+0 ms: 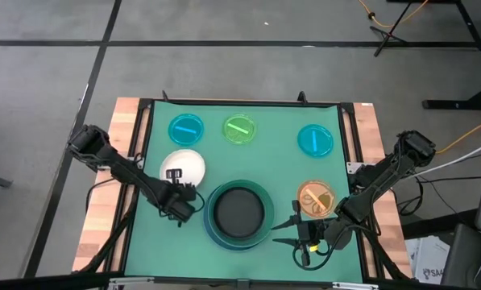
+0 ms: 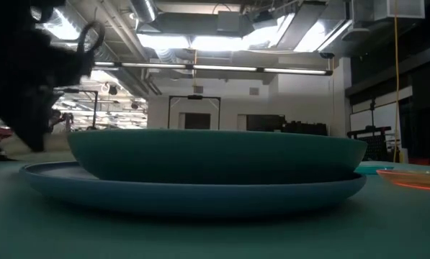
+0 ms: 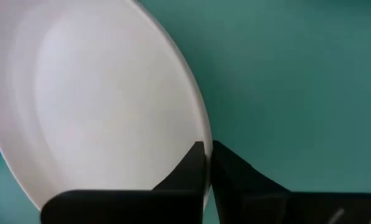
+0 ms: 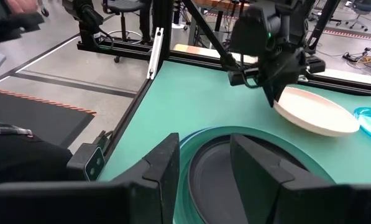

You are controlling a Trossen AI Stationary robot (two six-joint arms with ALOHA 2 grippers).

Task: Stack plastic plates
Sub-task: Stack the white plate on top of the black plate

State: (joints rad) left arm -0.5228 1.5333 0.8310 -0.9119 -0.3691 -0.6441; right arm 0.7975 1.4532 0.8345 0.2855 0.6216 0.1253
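The white plate (image 1: 184, 164) lies left of centre, and my left gripper (image 1: 176, 177) is shut on its near rim. A stack (image 1: 239, 214) stands at the near middle: a black plate (image 1: 239, 211) inside a teal-green one (image 2: 215, 155) on a light-blue one (image 2: 200, 193). My right gripper (image 1: 283, 233) is open, level, just right of the stack, touching nothing. Two small blue plates (image 1: 186, 128) (image 1: 315, 140) and a green one (image 1: 240, 130) lie along the far side. The orange plate (image 1: 316, 199) lies right of the stack. My left gripper (image 3: 207, 150) pinches the white plate's rim (image 3: 201, 134) on its near side, one finger over the inner face and one outside. The fingers come from the near-left, slanting down. In the right wrist view the white plate (image 4: 316, 112) sits tilted, its held edge raised.
A black frame rail (image 1: 143, 153) runs round the green mat (image 1: 276, 165), with wooden table edges (image 1: 107, 217) outside it. Bare mat shows between the far row of small plates and the stack. A person's sleeve (image 4: 11, 146) shows beyond the table's near side.
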